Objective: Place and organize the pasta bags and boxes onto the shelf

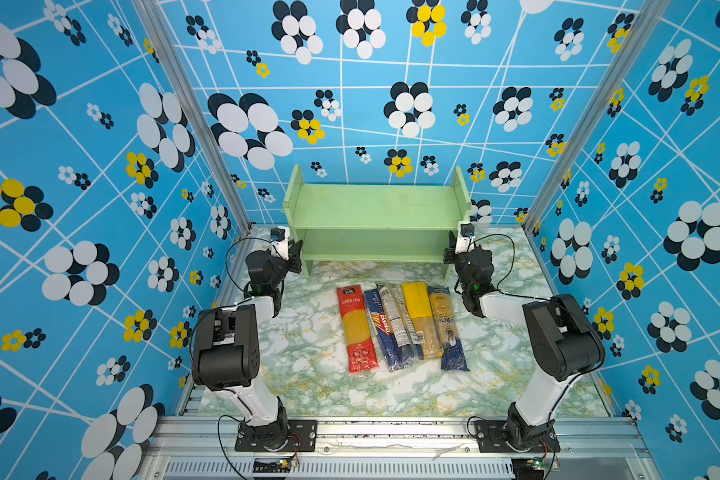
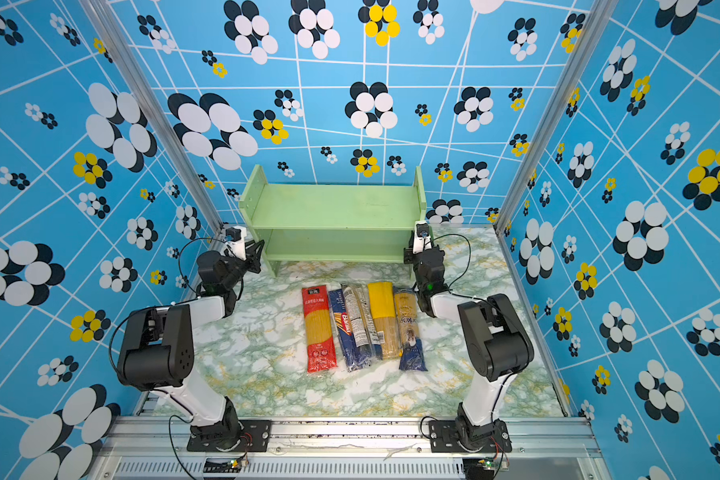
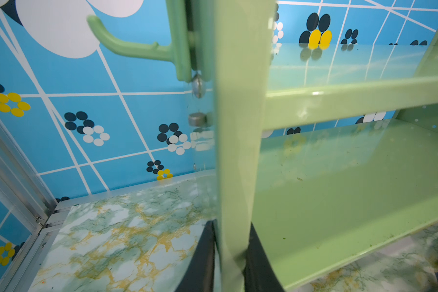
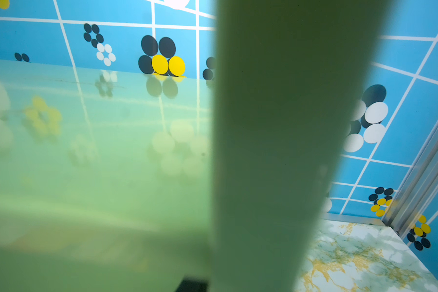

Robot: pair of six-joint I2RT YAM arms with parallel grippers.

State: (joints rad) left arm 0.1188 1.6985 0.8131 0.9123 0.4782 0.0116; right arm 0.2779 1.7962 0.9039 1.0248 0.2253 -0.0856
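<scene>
Pale green shelf (image 1: 375, 208) (image 2: 333, 208): one unit, two tiers and two tall side panels, standing upright at the back of the marble-patterned table (image 1: 308, 353).

Pasta packs: five, all lying flat on the table in front of the shelf, in one row with their long sides parallel. Order from the left of both top views:
1. red bag (image 1: 355, 328) (image 2: 319, 328), slightly apart from the rest
2. dark blue pack (image 1: 381, 332) (image 2: 348, 332)
3. white-label pack (image 1: 398, 320) (image 2: 364, 320), pressed against its two neighbours
4. yellow-topped bag (image 1: 418, 316) (image 2: 381, 316)
5. blue-ended clear bag (image 1: 447, 328) (image 2: 409, 328)

Arms: two, one at each end of the shelf.

Left gripper (image 1: 296, 253) (image 2: 255, 253) (image 3: 232, 240): clamped on the front edge of the shelf's left side panel. The left wrist view shows its two black fingers (image 3: 200, 260), one on each face of the panel (image 3: 238, 126).

Right gripper (image 1: 449, 253) (image 2: 409, 253): partly open at the front edge of the right side panel. In the right wrist view the panel (image 4: 276, 126) fills the middle, blurred, and only one dark finger (image 4: 191, 285) shows beside it.

Fittings on the outer face of the left panel: one green hook (image 3: 127, 45) and two metal fasteners (image 3: 197, 118) below it.
</scene>
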